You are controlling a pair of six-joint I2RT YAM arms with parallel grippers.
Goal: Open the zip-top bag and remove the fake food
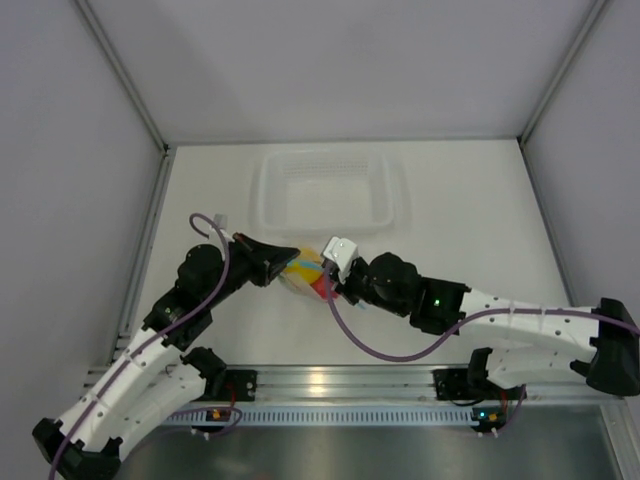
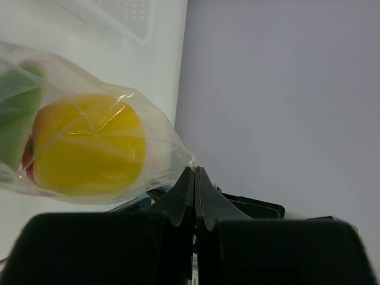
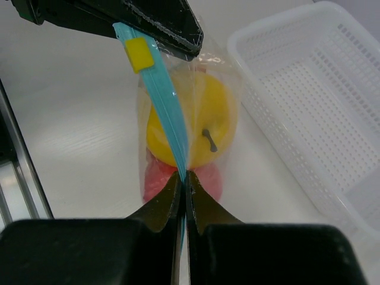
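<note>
Barely started imo: my left gripper (image 1: 283, 268) and right gripper (image 3: 184, 178) are both clamped on the teal zip strip (image 3: 169, 113) of the zip-top bag (image 1: 305, 272), held btwn them near the tray (image 3: 332, 89); zip looks closed, w/ yellow fruit (image 3: 214, 116) + red fruit (image 3: 155, 178) still inside.

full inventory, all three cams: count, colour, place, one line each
zip-top bag: one, clear with a light blue zip strip, held between both tools
slider tab: one, yellow, on the zip strip near the left tool
yellow fruit: one, yellow, inside the bag
red fruit: one, red, inside the bag, against the yellow fruit
green piece: one, green, inside the bag, mostly out of view
tray: one, clear-white, perforated, far middle of the table
table: one, white
cables: two, purple, one along each arm
left tool: one, black, shut on the bag's edge
right tool: one, black, shut on the zip strip
</note>
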